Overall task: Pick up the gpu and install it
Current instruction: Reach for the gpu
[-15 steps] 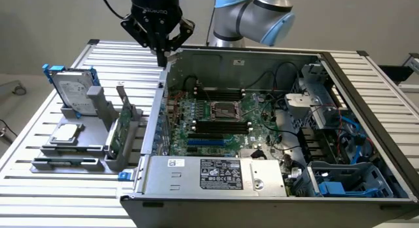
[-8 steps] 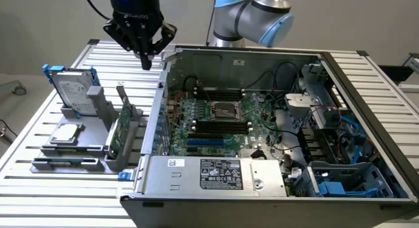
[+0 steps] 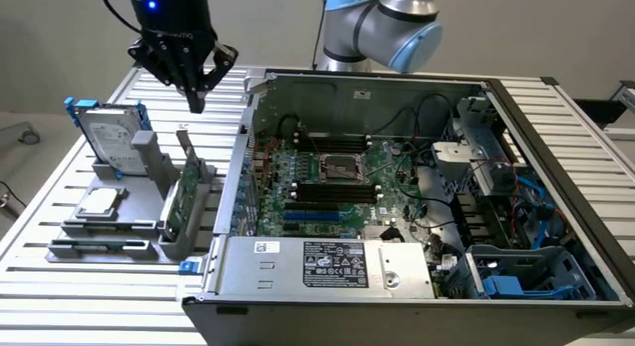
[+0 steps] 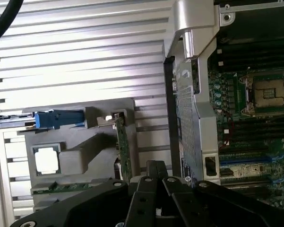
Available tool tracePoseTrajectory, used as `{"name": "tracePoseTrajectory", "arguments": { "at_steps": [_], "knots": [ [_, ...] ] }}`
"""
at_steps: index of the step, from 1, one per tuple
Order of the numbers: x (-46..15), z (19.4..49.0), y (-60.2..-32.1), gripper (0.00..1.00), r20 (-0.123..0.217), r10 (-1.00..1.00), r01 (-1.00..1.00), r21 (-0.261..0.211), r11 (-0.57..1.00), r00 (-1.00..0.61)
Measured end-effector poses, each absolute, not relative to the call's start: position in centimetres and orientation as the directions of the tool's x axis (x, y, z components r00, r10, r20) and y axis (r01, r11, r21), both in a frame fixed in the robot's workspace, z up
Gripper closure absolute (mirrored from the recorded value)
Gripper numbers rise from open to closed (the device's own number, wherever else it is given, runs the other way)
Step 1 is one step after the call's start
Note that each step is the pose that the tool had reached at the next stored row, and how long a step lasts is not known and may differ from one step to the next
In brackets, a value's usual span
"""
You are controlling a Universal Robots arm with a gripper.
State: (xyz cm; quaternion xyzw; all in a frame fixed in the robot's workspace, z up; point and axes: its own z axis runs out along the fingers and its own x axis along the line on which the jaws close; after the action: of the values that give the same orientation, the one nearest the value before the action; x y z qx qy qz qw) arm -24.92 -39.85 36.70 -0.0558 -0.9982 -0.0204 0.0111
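Card: thin green circuit-board gpu (image 3: 177,196) with a metal end bracket, standing on edge in the grey plastic holder (image 3: 119,227) on the slatted metal table (image 3: 109,290), beside the open computer case (image 3: 367,89).
Handling: probably light, stiff and fragile; its upper edge looks the safest hold.
Pincer: black pincer (image 3: 196,100) closed, empty, hovering above the card.

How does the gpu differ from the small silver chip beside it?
The gpu is a green card standing on edge; the chip is silver and lies flat. The gpu is long, the chip square. Both sit in the grey holder, untouched by the tool.
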Motion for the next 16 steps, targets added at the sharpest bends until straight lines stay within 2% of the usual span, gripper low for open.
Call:
{"name": "tracePoseTrajectory", "arguments": {
  "at_steps": [9,16],
  "knots": [
    [-27.8,35.8,-39.8,0.89,0.024,0.098,0.099,0.032,0.995,-0.995],
    [-27.8,35.8,-39.8,0.89,0.028,0.026,0.025,-0.025,0.999,-0.999]
  ]
}}
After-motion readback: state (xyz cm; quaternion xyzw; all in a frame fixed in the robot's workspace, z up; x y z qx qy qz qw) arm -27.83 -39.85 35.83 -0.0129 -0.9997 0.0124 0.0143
